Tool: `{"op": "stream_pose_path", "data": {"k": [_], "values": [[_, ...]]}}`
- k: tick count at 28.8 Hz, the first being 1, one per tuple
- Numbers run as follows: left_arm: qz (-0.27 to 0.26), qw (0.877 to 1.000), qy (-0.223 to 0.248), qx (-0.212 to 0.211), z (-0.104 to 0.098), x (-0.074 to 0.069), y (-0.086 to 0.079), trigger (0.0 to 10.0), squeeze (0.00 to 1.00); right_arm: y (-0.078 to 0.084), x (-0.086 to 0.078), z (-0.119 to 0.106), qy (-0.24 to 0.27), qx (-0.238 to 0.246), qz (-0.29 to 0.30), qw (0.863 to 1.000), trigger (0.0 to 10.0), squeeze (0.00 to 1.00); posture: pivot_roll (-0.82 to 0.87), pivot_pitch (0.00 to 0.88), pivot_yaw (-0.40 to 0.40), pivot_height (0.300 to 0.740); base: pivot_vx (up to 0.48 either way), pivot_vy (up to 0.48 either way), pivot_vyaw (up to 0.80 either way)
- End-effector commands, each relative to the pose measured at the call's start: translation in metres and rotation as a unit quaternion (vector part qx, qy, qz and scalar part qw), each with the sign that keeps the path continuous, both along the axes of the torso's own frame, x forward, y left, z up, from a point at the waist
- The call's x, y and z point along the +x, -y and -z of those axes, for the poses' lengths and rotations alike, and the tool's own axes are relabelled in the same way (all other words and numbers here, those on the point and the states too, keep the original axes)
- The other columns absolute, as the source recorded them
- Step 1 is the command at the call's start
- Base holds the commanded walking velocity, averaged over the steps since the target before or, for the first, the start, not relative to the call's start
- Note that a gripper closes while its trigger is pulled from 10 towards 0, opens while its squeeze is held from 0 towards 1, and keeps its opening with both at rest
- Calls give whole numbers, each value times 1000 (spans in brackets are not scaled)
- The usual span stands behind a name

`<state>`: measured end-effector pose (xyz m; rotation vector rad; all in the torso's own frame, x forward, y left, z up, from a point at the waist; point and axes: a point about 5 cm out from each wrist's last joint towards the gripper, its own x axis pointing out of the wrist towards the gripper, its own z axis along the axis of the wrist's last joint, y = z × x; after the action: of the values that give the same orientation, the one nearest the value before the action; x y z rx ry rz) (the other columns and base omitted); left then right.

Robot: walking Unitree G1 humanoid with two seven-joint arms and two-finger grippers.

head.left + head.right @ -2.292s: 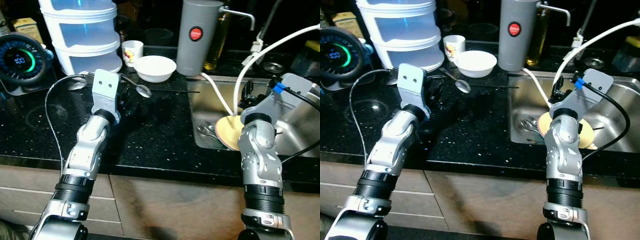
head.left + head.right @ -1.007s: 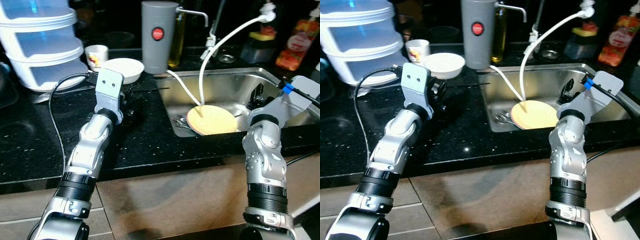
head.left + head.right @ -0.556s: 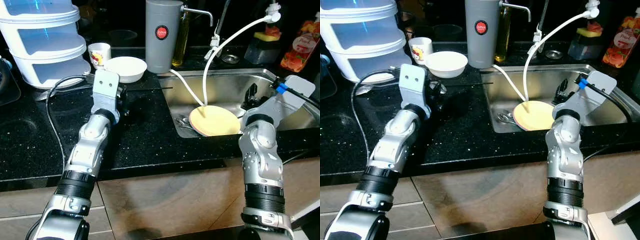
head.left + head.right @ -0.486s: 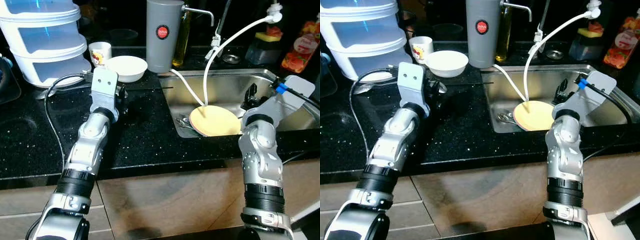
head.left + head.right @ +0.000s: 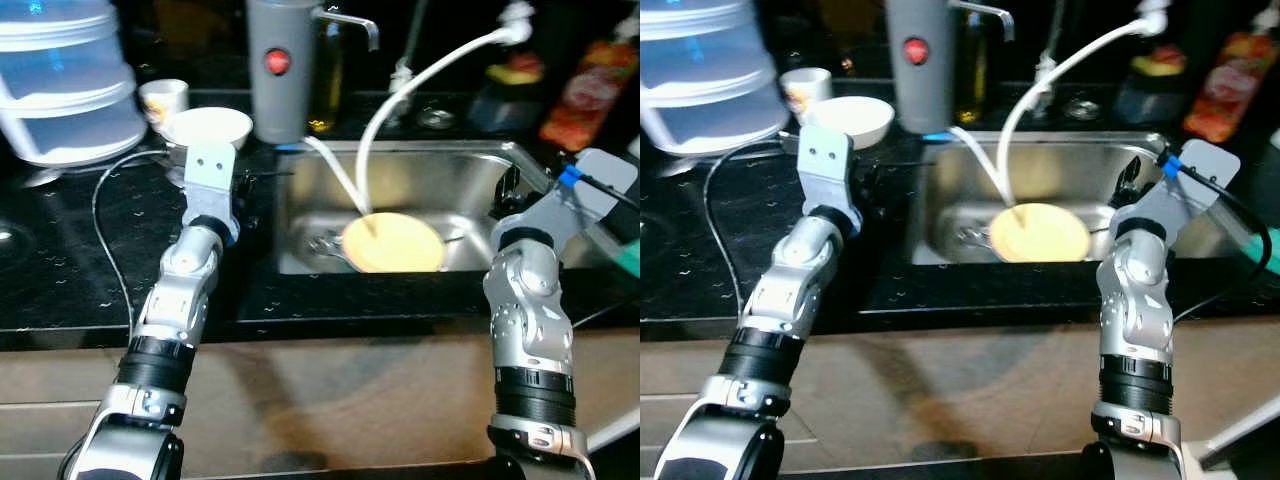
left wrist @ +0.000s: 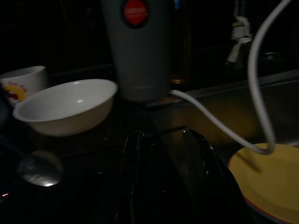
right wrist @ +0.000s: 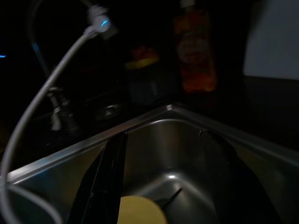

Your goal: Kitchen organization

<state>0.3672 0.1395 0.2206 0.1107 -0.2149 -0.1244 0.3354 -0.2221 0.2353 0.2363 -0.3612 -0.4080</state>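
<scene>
Black speckled countertop, far left: stacked clear containers, cup, white bowl. Left gripper is held spread over the counter. Steel sink, centre: yellow plate is seen inside. Right gripper is held spread above the sink's right side.

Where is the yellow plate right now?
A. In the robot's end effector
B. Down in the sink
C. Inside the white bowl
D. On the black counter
B. The yellow plate lies on the bottom of the steel sink, with the white hose drooping onto it.
</scene>
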Motion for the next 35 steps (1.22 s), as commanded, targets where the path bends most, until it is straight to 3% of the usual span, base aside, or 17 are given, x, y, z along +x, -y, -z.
{"op": "stream_pose_path", "data": {"k": [1, 9, 14, 16, 20, 23, 26, 28, 35], "values": [[-14, 1000, -14, -1, 3, 2, -8, 10000, 0, -5, 2, 1, -4, 5, -10, 1000, 10000, 0, 32, 0, -21, 740, 0, 0, 0], [-30, 999, -21, -1, -1, 5, -20, 10000, 0, -6, 2, 1, -2, 4, -15, 1000, 10000, 0, 33, 0, -21, 740, 0, 0, 0], [-75, 995, -66, 31, -6, 12, -49, 10000, 0, -18, 3, -4, 13, -19, -67, 997, 10000, 0, 39, 0, -19, 740, 0, 0, 0], [-75, 994, -69, 29, -7, 13, -52, 10000, 0, -20, 3, -6, 17, -25, -76, 997, 10000, 0, 40, 0, -18, 740, 0, 0, 0], [-77, 988, -129, -27, -13, 21, -82, 10000, 0, -40, 3, -19, 41, -65, -139, 987, 10000, 0, 45, 0, -18, 740, 0, 0, 0], [-84, 986, -137, -45, -15, 25, -90, 10000, 0, -45, 3, -25, 51, -72, -154, 984, 10000, 0, 51, 0, -18, 740, 0, 0, 0], [-92, 982, -141, -89, -23, 30, -96, 10000, 0, -60, 9, -37, 61, -97, -199, 973, 10000, 0, 51, 0, -11, 740, 0, 0, 0], [-96, 980, -144, -94, -26, 32, -96, 10000, 0, -66, 12, -43, 64, -107, -221, 967, 10000, 0, 58, 3, -17, 740, 0, 0, 0], [-90, 978, -149, -118, -41, 32, -102, 10000, 0, -62, 11, -62, 89, -105, -230, 964, 10000, 0, 73, 114, -19, 740, 0, 0, 0]]}}
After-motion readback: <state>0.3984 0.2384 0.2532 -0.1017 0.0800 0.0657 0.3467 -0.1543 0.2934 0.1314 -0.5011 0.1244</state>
